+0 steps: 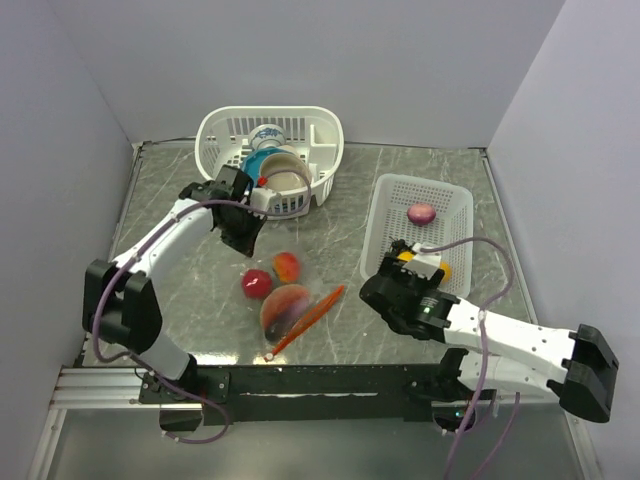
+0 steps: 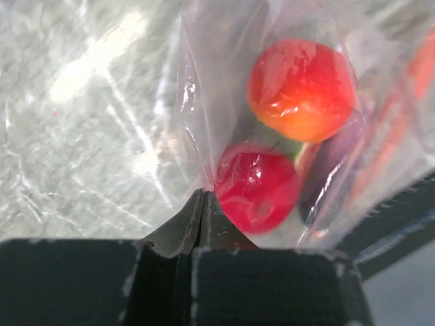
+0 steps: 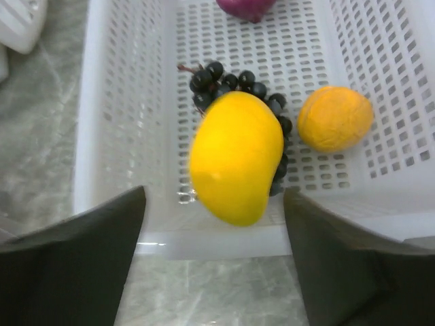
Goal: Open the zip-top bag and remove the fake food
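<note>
On the tabletop (image 1: 340,200) the zip-top bag (image 1: 285,290) lies at about 9 o'clock from the right tool (image 1: 415,258). Its red-orange zip strip (image 1: 310,318) runs from 7 o'clock up toward 1 o'clock, so the mouth faces the right arm, which I'd judge the nearer one for the next reach. The left tool (image 2: 202,204) is clamped tight on a fold of the bag's far corner, at 11 o'clock from the fruit inside. The right tool stands over the near end of the white tray (image 1: 455,225), its fingers spread wide on either side of a mango (image 3: 234,156) and not touching it.

Counting down in size:
- Two arms.
- One white basket (image 1: 222,128) at 12 o'clock, with bowls (image 1: 280,170) I can't count surely.
- One tray.
- One bag.
- Four pieces of food in the tray: the mango, an orange (image 3: 335,119), one bunch of grapes (image 3: 228,81) and a purple onion (image 1: 421,213).
- At least three pieces in the bag: a red apple (image 1: 257,283), a red-orange fruit (image 1: 287,266) and a larger purplish piece (image 1: 285,305).
</note>
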Robot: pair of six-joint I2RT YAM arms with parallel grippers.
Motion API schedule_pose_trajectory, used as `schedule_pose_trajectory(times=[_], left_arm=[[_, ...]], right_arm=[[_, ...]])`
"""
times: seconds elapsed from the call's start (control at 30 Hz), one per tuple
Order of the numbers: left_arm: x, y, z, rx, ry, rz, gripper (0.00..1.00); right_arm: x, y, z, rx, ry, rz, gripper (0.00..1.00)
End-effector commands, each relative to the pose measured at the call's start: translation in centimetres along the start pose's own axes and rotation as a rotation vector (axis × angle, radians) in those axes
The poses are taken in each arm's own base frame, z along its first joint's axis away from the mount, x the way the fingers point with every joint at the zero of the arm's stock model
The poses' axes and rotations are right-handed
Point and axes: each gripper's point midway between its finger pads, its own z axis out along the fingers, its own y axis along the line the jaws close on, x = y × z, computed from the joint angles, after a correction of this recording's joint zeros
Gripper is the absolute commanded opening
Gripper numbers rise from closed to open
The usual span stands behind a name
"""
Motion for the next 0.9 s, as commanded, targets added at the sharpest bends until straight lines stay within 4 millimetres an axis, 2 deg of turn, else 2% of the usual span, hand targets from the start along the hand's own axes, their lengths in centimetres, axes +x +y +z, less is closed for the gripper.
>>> schedule_pose_trajectory(times=[0.0, 0.13, 0.2, 0.23, 0.27, 0.3, 0.33, 0.37, 0.4, 0.47, 0.6, 0.73, 0.87], left_arm=[[0.6, -3.0, -2.5, 0.107, 0.008, -0.034, 0.01], [1.1, -2.6, -2.6, 0.077, -0.007, -0.024, 0.01], [2.5, -1.3, -1.5, 0.011, 0.03, -0.02, 0.01], [2.5, -0.7, -0.8, -0.017, 0.027, -0.017, 0.01], [3.9, 0.4, 0.1, -0.074, 0.064, -0.016, 0.01], [4.3, 1.1, 0.7, -0.102, 0.074, -0.016, 0.01], [4.1, 1.8, 1.5, -0.132, 0.062, -0.01, 0.01], [5.2, 2.4, 2.4, -0.159, 0.089, -0.009, 0.01], [5.5, 3.2, 2.8, -0.202, 0.098, -0.005, 0.01], [6.3, 4.1, 4.2, -0.237, 0.119, 0.001, 0.01], [7.2, 5.9, 6.0, -0.312, 0.16, 0.014, 0.01], [7.4, 6.6, 7.2, -0.336, 0.179, 0.018, 0.01], [7.1, 6.8, 7.9, -0.336, 0.182, 0.014, 0.01]], right_arm=[[-0.7, 1.1, 0.1, 0.014, -0.002, 0.001, 1.0], [-0.9, 2.0, -0.6, -0.015, -0.024, -0.025, 1.0], [-1.0, 3.4, -1.6, -0.079, -0.039, -0.032, 1.0], [-1.0, 3.8, -2.0, -0.105, -0.043, -0.056, 1.0], [-0.7, 4.8, -3.0, -0.159, -0.043, -0.077, 1.0], [-0.5, 5.6, -3.5, -0.193, -0.05, -0.078, 1.0], [-0.1, 6.1, -4.0, -0.224, -0.051, -0.122, 1.0], [0.2, 6.6, -4.4, -0.247, -0.048, -0.141, 1.0], [0.7, 7.5, -5.2, -0.29, -0.042, -0.156, 1.0], [1.7, 8.2, -5.7, -0.31, -0.033, -0.21, 1.0], [4.2, 11.0, -7.6, -0.462, -0.029, -0.327, 1.0], [6.8, 13.3, -8.3, -0.6, -0.026, -0.425, 1.0], [8.2, 16.1, -9.0, -0.734, -0.061, -0.491, 0.95]])
